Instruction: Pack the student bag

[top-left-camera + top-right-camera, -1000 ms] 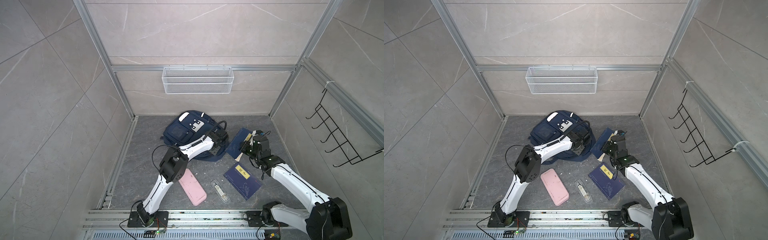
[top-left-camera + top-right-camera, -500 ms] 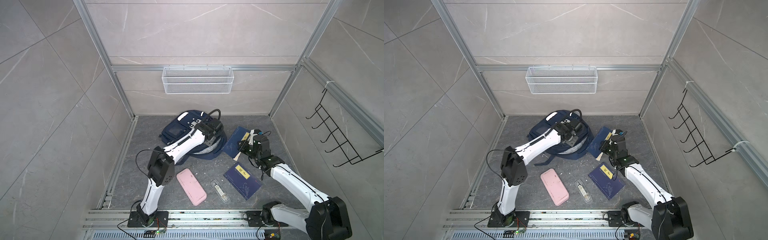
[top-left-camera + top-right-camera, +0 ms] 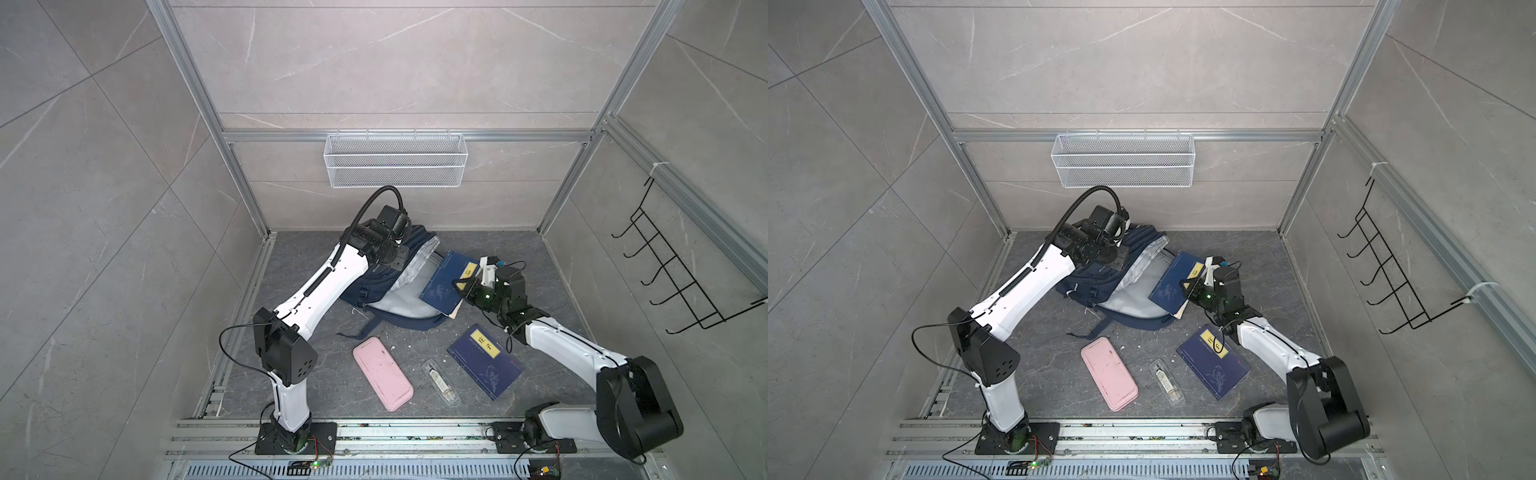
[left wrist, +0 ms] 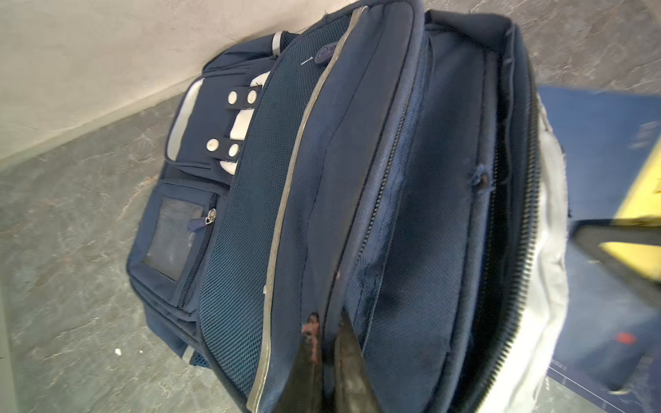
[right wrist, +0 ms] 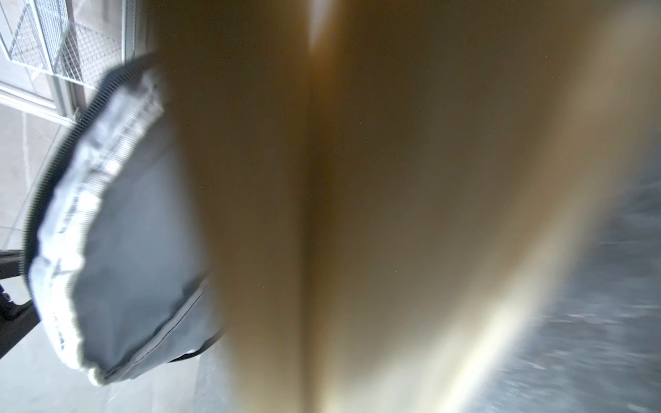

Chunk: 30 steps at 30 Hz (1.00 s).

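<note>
- My left fingers (image 4: 319,336) are pressed together, pinching a navy fabric edge of the student bag (image 3: 376,286) beside a zipper; the left wrist view shows both dark tips clamped on that seam.
- In both top views the left arm reaches over the bag from the left, with its wrist above the bag's far end, close to the back wall.
- The student bag lies on the grey tabletop (image 3: 309,266) near the back wall. Its main compartment gapes toward the right and its light grey lining (image 3: 401,301) is showing.
- Its front pockets, white patch and silver stripe face away from that opening (plain in the left wrist view).
- My right fingers (image 3: 462,286) are closed on a navy book (image 3: 440,286) at its yellow label end.
- That book is held tilted at the bag's open mouth, its lower corner over the grey lining. I cannot tell whether it touches the lining.
- The right wrist view is mostly filled by a blurred tan surface very close to the lens, and the grey lining shows beside it.
- A second navy book (image 3: 484,363) lies flat on the tabletop, nearer the arm bases and just beside my right arm.
- A pink case (image 3: 382,374) and a clear case (image 3: 441,382) lie flat beside each other, apart from the bag.
- A white wire basket (image 3: 395,166) hangs on the back wall above the bag.
</note>
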Available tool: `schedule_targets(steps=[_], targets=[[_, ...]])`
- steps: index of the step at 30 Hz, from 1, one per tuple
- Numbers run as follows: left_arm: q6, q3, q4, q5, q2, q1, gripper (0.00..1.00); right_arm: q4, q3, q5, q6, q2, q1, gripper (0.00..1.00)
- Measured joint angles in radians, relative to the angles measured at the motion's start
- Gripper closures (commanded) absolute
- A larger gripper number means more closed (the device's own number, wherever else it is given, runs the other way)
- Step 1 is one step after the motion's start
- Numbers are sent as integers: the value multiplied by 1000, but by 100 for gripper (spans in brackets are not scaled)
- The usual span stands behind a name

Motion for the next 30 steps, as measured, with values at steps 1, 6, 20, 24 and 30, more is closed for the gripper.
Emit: schedule_targets(steps=[1, 6, 20, 24, 30], targets=[[-3, 0, 0, 10, 0, 5, 100, 15, 4, -13, 19, 26, 10, 100], [-21, -5, 10, 48, -5, 17, 100, 84, 95, -34, 129, 175, 69, 100], [-95, -80, 63, 154, -52, 58, 100, 208, 526, 25, 389, 628, 197, 100], [-116, -96, 77, 191, -65, 77, 100, 187, 631, 46, 419, 736, 237, 100], [-147, -150, 102, 260, -106, 108, 100, 100, 794, 67, 418, 846, 275, 72]])
